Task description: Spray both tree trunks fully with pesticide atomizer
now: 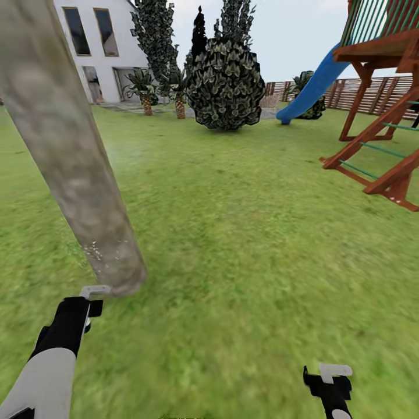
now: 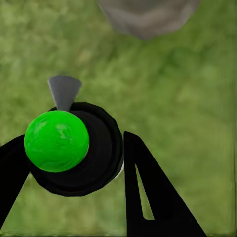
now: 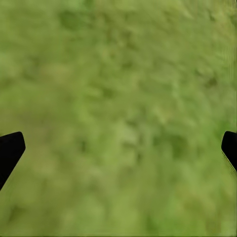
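Atomizer [image 2: 74, 148] in left end effector [image 2: 69, 173]

tree trunk [image 1: 75, 174] left foreground, bush [image 1: 226, 84] behind, play frame [image 1: 387, 110] right

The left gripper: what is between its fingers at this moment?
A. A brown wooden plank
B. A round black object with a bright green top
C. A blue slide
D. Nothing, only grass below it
B. In the left wrist view the left gripper has its black fingers on either side of the atomizer, round and black with a green top.
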